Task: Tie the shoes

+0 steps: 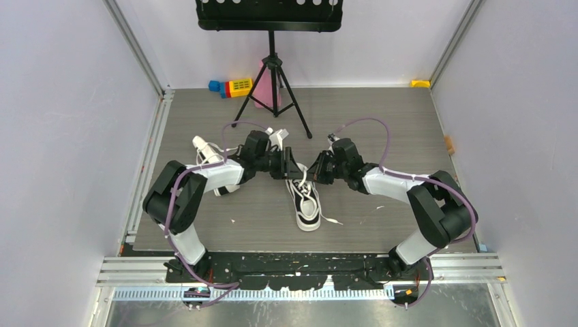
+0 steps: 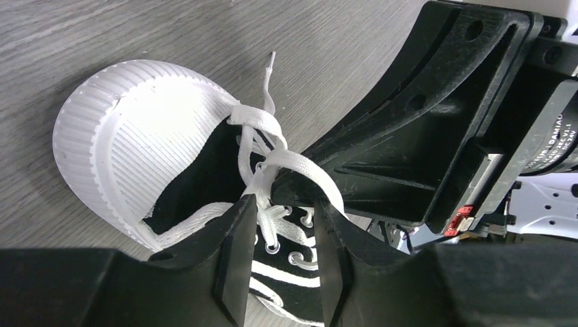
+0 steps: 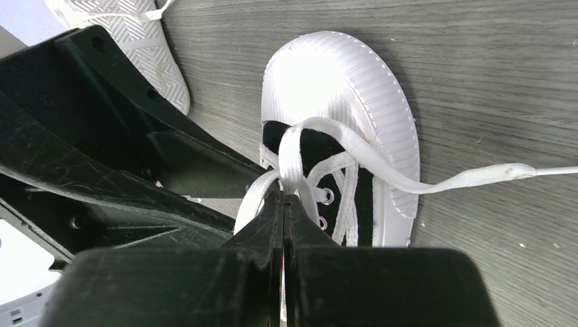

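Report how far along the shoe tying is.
Done: nothing finished; the middle shoe shows no bow. In hand: right gripper pinches its lace; left gripper stands open around the lace. To do: the knot, then the second shoe, lying aside.

Second shoe [image 1: 203,145] half hidden behind left arm [image 1: 219,174]; stand [image 1: 270,15] top cropped

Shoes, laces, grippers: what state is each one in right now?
Middle shoe, upright on its sole, not yet tied in a bow.
Lace, one strand pinched, loose end trailing beside the shoe.
Other shoe, tipped over, sole showing.
Right gripper, shut on the lace.
Left gripper, jaws apart over the laces.
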